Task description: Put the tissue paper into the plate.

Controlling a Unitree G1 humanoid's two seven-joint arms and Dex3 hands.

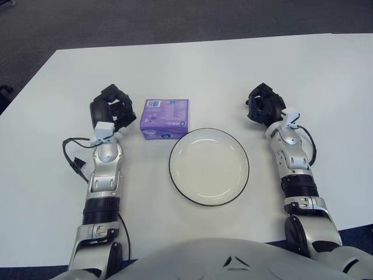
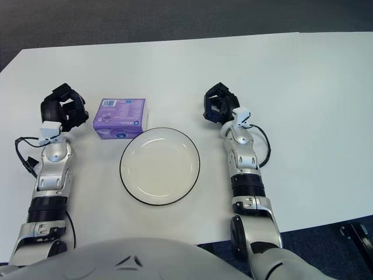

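Observation:
A purple tissue pack (image 1: 165,118) lies flat on the white table, just behind the left rim of the plate. The white plate (image 1: 209,166) with its thin black rim holds nothing. To the left of the pack, a small gap away, my left hand (image 1: 109,107) has relaxed fingers and holds nothing. My right hand (image 1: 265,105) shows to the right of the plate and beyond its far edge, fingers loosely curled around nothing.
The white table (image 1: 204,70) stretches well beyond the pack and plate, and its far edge meets dark carpet (image 1: 175,20). A black cable (image 1: 73,154) loops beside my left forearm.

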